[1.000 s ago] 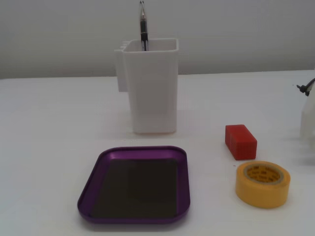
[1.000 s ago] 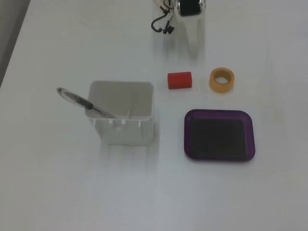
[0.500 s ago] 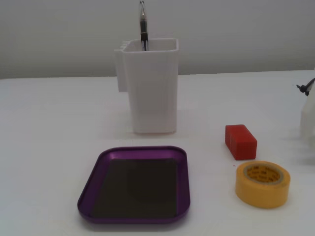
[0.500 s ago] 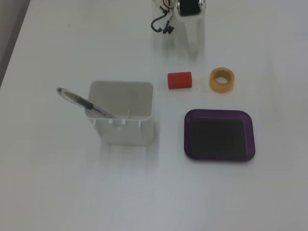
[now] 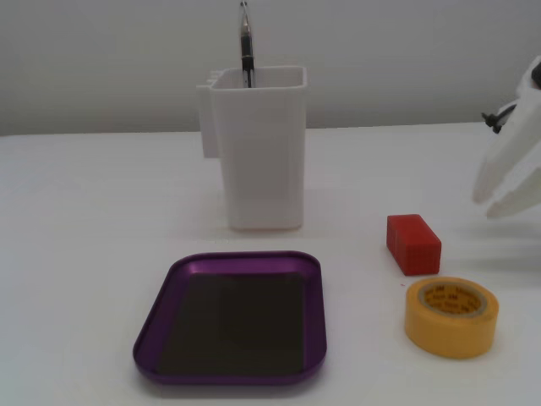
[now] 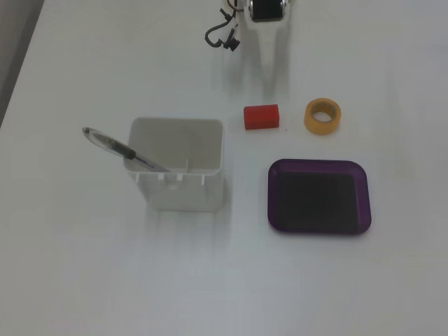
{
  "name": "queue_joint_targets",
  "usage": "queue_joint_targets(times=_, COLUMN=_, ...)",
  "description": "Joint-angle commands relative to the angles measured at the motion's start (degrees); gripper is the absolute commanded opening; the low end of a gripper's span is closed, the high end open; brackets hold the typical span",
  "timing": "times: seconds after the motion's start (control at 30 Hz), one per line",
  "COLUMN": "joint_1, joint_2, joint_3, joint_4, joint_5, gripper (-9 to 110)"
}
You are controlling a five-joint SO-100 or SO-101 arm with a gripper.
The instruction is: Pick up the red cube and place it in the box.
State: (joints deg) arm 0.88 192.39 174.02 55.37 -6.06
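Note:
The red cube (image 5: pixel 413 244) lies on the white table, right of the purple box (image 5: pixel 168 288), which holds nothing. From above, the cube (image 6: pixel 261 117) sits a little beyond the box (image 6: pixel 318 164), toward the arm. My gripper (image 5: pixel 487 203) hangs at the right edge of the low fixed view, above and to the right of the cube and apart from it. Its white fingertips stand slightly apart, open, with nothing between them. In the high fixed view the white fingers are hard to make out against the table below the arm's black motor (image 6: pixel 266 10).
A yellow tape roll (image 5: pixel 451 316) lies just in front of the cube, close to it. A tall white container (image 5: pixel 262 152) with a pen (image 5: pixel 246 42) in it stands behind the box. Loose black cable (image 6: pixel 222 36) hangs by the arm.
The arm has lifted and swung into the low fixed view from the right edge, bringing the gripper's fingers into sight. Cube, box, tape and container have not moved.

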Motion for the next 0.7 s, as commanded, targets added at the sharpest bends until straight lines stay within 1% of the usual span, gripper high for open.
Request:
queue_joint_targets(times=0.0, joint_1=1.5, joint_2=5.9, joint_3=-4.5, joint_4=-1.2, joint_5=-1.9, gripper=5)
queue_joint_targets(times=0.13, joint_1=4.6, joint_2=0.1, joint_3=-6.4, joint_4=-1.1, joint_5=-2.4, gripper=8)
queue_joint_targets(times=0.27, joint_1=6.4, joint_2=-13.4, joint_3=-12.2, joint_4=-1.2, joint_5=-2.4, gripper=14)
queue_joint_targets(times=0.33, joint_1=5.8, joint_2=-22.8, joint_3=-18.5, joint_4=0.5, joint_5=-2.5, gripper=18)
queue_joint_targets(times=0.47, joint_1=5.2, joint_2=-42.5, joint_3=-35.9, joint_4=5.6, joint_5=-2.5, gripper=23)
queue_joint_targets(times=0.67, joint_1=5.2, joint_2=-68.6, joint_3=-58.7, joint_4=13.2, joint_5=-2.5, gripper=24)
